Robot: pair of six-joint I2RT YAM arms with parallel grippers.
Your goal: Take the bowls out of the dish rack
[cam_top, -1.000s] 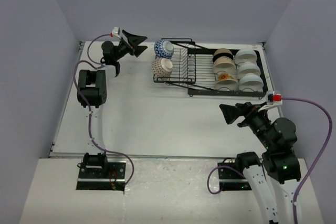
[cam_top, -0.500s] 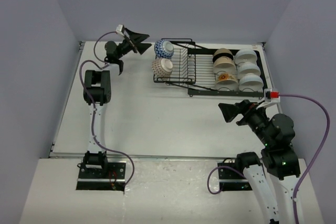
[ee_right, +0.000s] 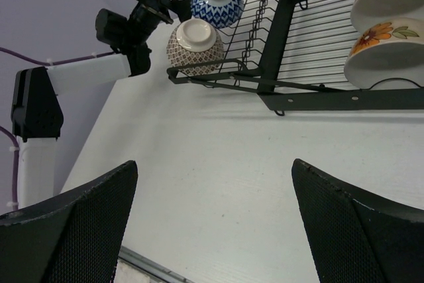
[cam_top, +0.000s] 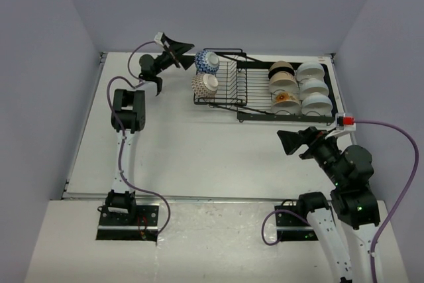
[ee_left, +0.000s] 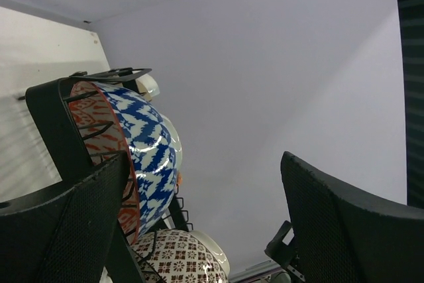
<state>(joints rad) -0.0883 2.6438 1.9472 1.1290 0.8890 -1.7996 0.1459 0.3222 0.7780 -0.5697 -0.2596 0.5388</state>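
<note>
Lab test cell: plain walls (cam_top: 218, 4), white table (cam_top: 199, 144).

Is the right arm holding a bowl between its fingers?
No, the right wrist view shows its fingers wide apart above the table, with nothing between them.

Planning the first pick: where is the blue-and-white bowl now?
In the top view the blue-and-white bowl stands on edge at the dish rack's far left end, just behind the brown patterned bowl, with the open left gripper beside it.
</note>
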